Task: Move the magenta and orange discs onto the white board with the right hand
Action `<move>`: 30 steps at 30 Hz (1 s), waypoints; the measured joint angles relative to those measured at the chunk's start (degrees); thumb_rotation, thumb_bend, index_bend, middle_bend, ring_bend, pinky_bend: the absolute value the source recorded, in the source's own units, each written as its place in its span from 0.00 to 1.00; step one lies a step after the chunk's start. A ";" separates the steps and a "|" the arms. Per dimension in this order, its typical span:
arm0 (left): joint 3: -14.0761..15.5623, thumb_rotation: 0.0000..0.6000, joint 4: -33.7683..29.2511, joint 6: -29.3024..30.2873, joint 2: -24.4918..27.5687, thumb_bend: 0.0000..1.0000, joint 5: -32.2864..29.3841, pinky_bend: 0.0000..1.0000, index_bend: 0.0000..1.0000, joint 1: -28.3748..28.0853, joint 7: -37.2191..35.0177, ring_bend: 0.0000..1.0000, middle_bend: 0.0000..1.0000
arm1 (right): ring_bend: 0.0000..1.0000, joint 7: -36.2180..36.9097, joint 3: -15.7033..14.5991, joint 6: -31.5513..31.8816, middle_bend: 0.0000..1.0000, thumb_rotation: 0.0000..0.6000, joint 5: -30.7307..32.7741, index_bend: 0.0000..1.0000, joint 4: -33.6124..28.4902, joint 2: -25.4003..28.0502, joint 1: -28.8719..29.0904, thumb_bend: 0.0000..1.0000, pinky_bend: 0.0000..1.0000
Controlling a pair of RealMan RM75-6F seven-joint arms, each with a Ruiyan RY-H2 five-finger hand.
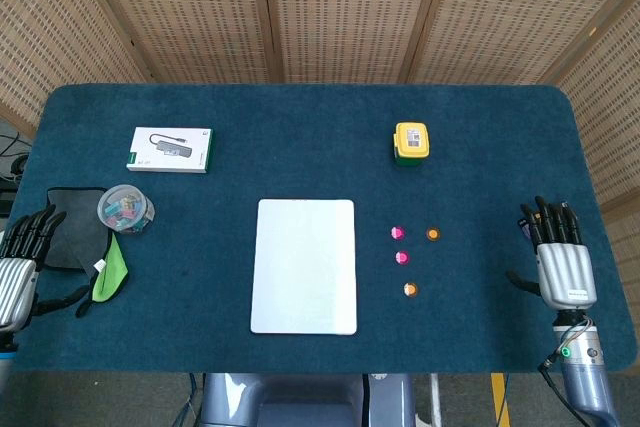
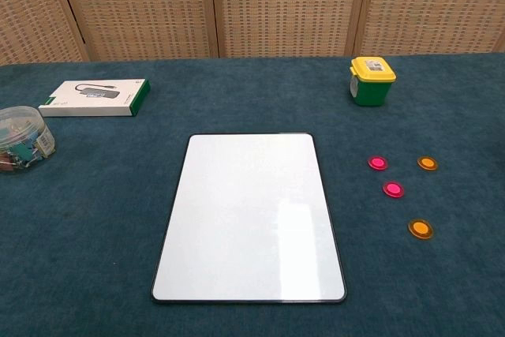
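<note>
Waiting at the table's right edge, the right hand [image 1: 560,259] hovers level with fingers stretched out and apart, holding nothing, well apart from the discs. Nothing has been moved yet by the look of it: the flat white rectangular board [image 2: 249,216] is bare, and all four small round discs sit on the blue cloth to its right. Two magenta discs [image 2: 378,163] [image 2: 393,189] lie nearer the board, one behind the other; two orange discs [image 2: 427,163] [image 2: 420,229] lie further right, one at the back, one at the front. I judge the task is at its very start, and the next move calls for the right hand to reach leftward to a disc and pinch it, which may be fiddly since the discs are thin and flat on cloth.

A yellow-lidded green tub [image 2: 372,80] stands behind the discs, clear of the path to the board. Far left are a white and green carton [image 1: 171,149], a clear jar of coloured clips [image 1: 125,209] and a dark cloth with a green corner [image 1: 113,269]. The left hand [image 1: 18,265] hovers at the left edge, fingers extended and empty
</note>
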 measured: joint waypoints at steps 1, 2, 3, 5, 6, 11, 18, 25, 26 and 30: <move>0.00 1.00 -0.05 -0.06 0.02 0.00 -0.07 0.00 0.00 0.02 -0.07 0.00 0.00 | 0.00 0.20 0.06 0.10 0.00 1.00 -0.25 0.00 0.31 -0.11 -0.18 0.00 0.00; 0.01 1.00 -0.10 -0.10 0.05 0.00 -0.10 0.00 0.00 0.03 -0.13 0.00 0.00 | 0.00 0.42 0.12 0.12 0.00 1.00 -0.63 0.00 0.61 -0.17 -0.35 0.00 0.00; 0.02 1.00 -0.15 -0.11 0.08 0.00 -0.10 0.00 0.00 0.05 -0.18 0.00 0.00 | 0.00 0.57 0.17 0.11 0.00 1.00 -0.87 0.00 0.77 -0.16 -0.48 0.00 0.00; 0.05 1.00 -0.22 -0.05 0.12 0.00 -0.02 0.00 0.00 0.08 -0.14 0.00 0.00 | 0.00 0.87 0.40 0.13 0.00 1.00 -1.17 0.00 0.96 -0.12 -0.65 0.00 0.00; 0.05 1.00 -0.23 0.01 0.11 0.00 0.03 0.00 0.00 0.10 -0.08 0.00 0.00 | 0.00 1.14 0.47 0.02 0.00 1.00 -1.31 0.00 1.00 -0.09 -0.68 0.00 0.00; 0.00 1.00 -0.03 0.27 -0.19 0.00 0.25 0.00 0.00 0.12 0.59 0.00 0.00 | 0.00 2.34 0.59 -2.25 0.00 1.00 -1.70 0.03 0.69 0.29 -0.17 0.00 0.00; -0.24 1.00 0.06 -0.55 -0.41 0.00 -0.59 0.00 0.00 -0.10 0.89 0.00 0.00 | 0.00 4.04 1.81 -13.53 0.00 1.00 -2.05 0.28 -1.20 1.36 5.65 0.23 0.00; -0.36 1.00 -0.06 -1.30 -0.28 0.00 -1.36 0.00 0.00 -0.23 1.00 0.00 0.00 | 0.00 1.53 5.76 -29.34 0.00 1.00 4.10 0.33 -0.32 -0.49 15.23 0.26 0.00; -0.36 1.00 -0.08 -1.52 -0.22 0.00 -1.53 0.00 0.00 -0.26 0.88 0.00 0.00 | 0.00 0.64 6.34 -30.92 0.00 1.00 5.60 0.33 -0.02 -0.98 16.47 0.26 0.00; -0.35 1.00 -0.17 -2.25 0.04 0.00 -1.91 0.00 0.00 -0.41 0.39 0.00 0.00 | 0.00 -4.17 8.62 -35.60 0.00 1.00 12.32 0.33 2.04 -4.02 21.57 0.26 0.00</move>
